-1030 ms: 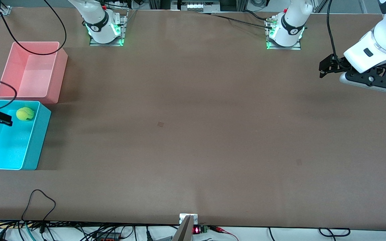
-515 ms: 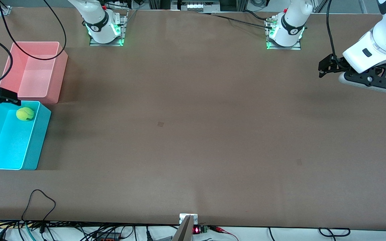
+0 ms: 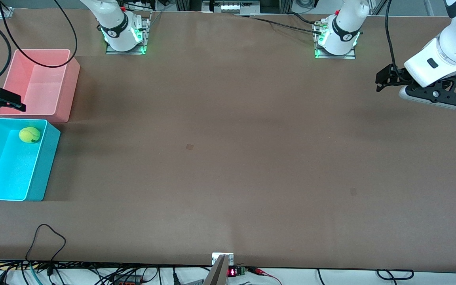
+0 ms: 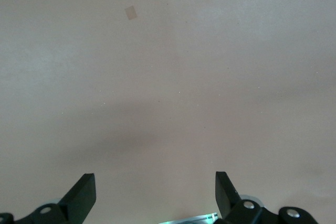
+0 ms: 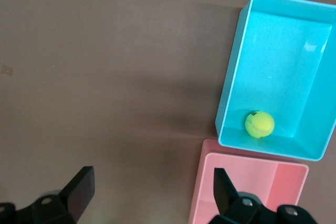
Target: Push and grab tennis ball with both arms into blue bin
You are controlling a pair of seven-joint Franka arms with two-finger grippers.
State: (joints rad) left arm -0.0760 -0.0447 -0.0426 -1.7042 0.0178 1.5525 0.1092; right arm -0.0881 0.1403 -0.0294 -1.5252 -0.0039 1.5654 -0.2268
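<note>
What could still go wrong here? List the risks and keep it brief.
1. The right gripper, open and empty, hangs over the pink bin by the blue bin; a low swing could knock either one.
2. Loose black cables loop above the pink bin and could snag.
3. The tennis ball sits near the blue bin's wall; a bump might roll it, probably not out.

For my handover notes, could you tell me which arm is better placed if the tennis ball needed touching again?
Probably the right: its open gripper is up by the pink bin, next to the blue bin holding the tennis ball. The left gripper waits open at the table's other end.
</note>
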